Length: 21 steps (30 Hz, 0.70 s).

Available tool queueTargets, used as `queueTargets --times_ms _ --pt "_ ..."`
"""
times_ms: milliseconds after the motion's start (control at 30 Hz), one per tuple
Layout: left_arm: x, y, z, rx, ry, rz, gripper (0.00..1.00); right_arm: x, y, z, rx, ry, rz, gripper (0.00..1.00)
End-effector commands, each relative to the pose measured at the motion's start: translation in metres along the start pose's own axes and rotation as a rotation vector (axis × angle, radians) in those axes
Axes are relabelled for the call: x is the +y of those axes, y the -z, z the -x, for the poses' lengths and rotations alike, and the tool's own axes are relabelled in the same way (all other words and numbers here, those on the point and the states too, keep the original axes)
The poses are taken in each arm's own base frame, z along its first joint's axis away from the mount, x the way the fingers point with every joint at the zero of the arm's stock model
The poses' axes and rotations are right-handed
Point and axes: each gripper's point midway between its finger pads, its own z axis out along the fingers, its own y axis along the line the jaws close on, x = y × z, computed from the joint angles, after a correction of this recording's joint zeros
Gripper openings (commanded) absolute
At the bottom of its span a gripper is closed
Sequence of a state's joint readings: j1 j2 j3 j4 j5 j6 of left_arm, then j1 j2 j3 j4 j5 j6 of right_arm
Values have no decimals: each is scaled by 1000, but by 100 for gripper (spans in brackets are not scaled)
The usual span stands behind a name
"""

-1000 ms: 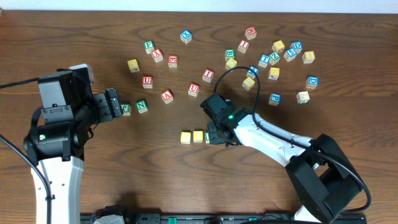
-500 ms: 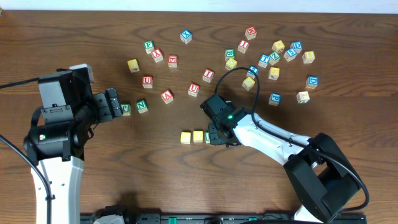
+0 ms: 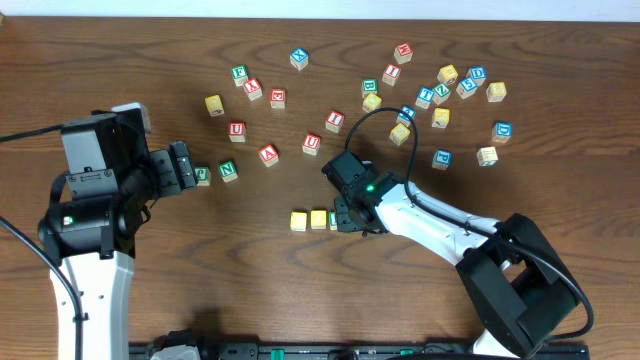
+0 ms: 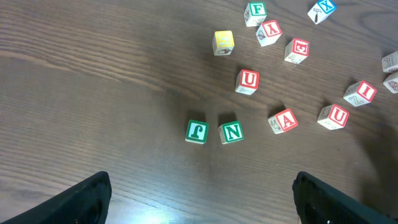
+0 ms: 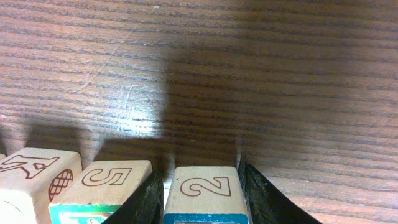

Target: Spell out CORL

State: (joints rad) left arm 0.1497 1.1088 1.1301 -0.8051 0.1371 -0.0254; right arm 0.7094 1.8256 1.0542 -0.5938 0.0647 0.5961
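The right gripper point(image 3: 343, 216) is down on the counter point(image 3: 240, 290), at the right end of a short row of cubes. From above the row reads, left to right, first yellow cube point(image 3: 298, 220), second yellow cube point(image 3: 319, 219), then only a sliver of the green-edged cube point(image 3: 334, 220) showing at the gripper's body. The fourth is hidden under the gripper.

The right wrist view shows it: the blue-edged cube point(image 5: 205, 186) sits squarely between the fingers point(image 5: 146, 202), which stand close on both sides. I cannot tell whether they pinch it or stand just free of it. Its side face reads 2, and its green-edged neighbour reads 5. Another cube further left is cut off and shows an outlined A and a line drawing. None of the row's top letters can be read.

The left gripper point(image 4: 200, 180) hangs well off to the left, jaws spread wide and holding nothing. Ahead of it lie a green N cube point(image 4: 231, 132) and a green cube point(image 4: 196, 131) whose letter I can't settle. Beyond them, a red U cube point(image 4: 247, 81) and a red A cube point(image 4: 283, 121) are legible.
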Motion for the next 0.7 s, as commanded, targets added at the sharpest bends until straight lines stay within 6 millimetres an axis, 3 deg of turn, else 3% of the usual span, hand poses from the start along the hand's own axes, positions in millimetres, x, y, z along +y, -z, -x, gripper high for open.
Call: queueTargets --times_ms 0,667 --pt "-2 6 7 -22 -6 -11 91 -1 -3 -2 2 -11 -14 36" --pt "-2 6 7 -22 -6 -11 92 9 7 15 -37 -8 12 36"
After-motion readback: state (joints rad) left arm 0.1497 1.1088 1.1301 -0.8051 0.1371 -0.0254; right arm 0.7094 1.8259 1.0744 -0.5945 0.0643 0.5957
